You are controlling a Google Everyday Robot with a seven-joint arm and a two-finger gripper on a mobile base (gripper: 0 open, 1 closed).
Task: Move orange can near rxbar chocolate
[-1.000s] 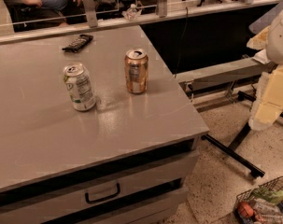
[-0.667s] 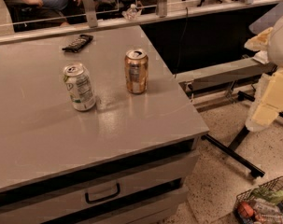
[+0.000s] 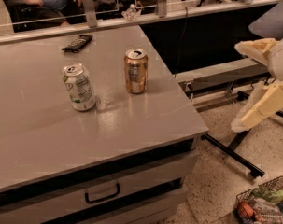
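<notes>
The orange can [image 3: 136, 71] stands upright on the grey table [image 3: 47, 143], right of the middle. The rxbar chocolate [image 3: 77, 42], a flat black bar, lies at the table's far edge, behind and to the left of the can. My gripper [image 3: 237, 87] hangs off the table's right side, over the floor, well apart from the can. Its cream fingers [image 3: 262, 107] are spread apart and hold nothing.
A white and green can [image 3: 79, 87] stands upright left of the orange can. A rail with posts [image 3: 88, 6] runs behind the table. A low bench [image 3: 220, 76] and black legs lie to the right. A basket of items [image 3: 262, 204] sits on the floor at the bottom right.
The gripper has shifted slightly left and down at the right edge. The cans and the bar have not moved.
</notes>
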